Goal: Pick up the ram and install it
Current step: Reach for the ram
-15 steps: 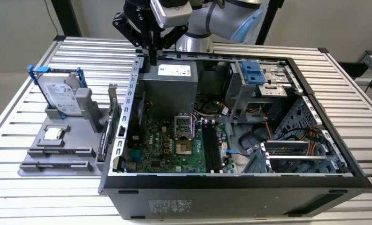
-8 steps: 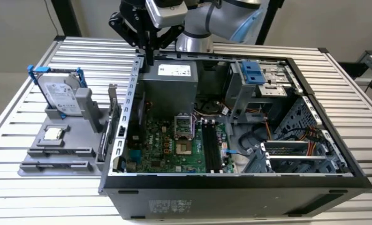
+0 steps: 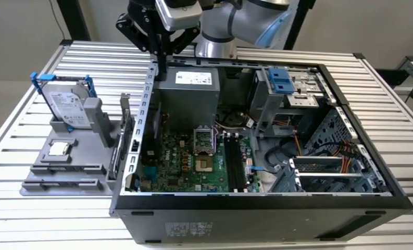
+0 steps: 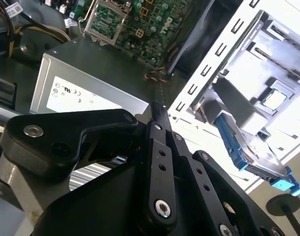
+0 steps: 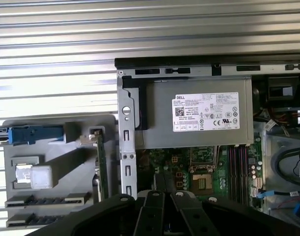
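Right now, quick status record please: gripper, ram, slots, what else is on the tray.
gripper: shut, holding nothing, above the case wall next to the power supply
ram: in the long low holders at the front of the gray holder tray, untouched
holder tray position: outside the case, on the exterior view's left
slots: black, on the motherboard, no stick seated in them
also on tray: hard drive in blue frame, processor chip, card with a metal bracket
task state: ram not yet picked up

The jaws hang above the open computer case (image 3: 262, 208); the ram (image 3: 125, 122) stands in the grey holder (image 3: 67, 182).
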Controlling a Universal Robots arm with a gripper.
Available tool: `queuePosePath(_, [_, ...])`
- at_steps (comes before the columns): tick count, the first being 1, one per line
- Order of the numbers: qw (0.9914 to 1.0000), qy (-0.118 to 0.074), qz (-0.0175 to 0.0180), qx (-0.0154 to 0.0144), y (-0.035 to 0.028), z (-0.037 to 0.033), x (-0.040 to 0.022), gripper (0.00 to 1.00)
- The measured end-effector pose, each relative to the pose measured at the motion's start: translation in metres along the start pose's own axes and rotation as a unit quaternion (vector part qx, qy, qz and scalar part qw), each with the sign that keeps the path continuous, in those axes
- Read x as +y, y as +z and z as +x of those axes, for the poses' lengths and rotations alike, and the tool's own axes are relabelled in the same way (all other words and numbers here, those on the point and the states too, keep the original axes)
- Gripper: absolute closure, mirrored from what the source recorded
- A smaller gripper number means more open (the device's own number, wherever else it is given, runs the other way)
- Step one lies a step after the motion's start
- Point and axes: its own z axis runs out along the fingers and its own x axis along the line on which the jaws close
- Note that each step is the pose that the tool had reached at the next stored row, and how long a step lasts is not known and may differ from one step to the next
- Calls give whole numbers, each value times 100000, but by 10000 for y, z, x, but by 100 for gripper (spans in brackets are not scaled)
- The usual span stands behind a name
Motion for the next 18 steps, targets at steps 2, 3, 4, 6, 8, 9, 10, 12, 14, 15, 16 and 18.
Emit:
queuePosePath(2, [100000,4,3,3,-1,17,-1,100])
queuePosePath(3, [100000,4,-2,0,0,25,-2,100])
queuePosePath(4, [100000,2,-1,0,0,32,-2,100])
queuePosePath(6, [100000,7,3,3,-1,46,-3,100])
queuePosePath(8, [100000,3,1,0,-1,60,-4,100])
queuePosePath(9, [100000,5,3,3,-2,68,-5,100])
queuePosePath(10, [100000,5,2,2,-2,75,-5,100])
queuePosePath(12, [100000,3,-1,2,-2,90,-6,100])
queuePosePath(14, [100000,5,2,3,-2,106,-7,100])
queuePosePath(15, [100000,5,1,2,-2,113,-8,100])
queuePosePath(16, [100000,6,1,1,-2,121,-8,100])
queuePosePath(18, [100000,5,-1,0,-3,137,-10,100])
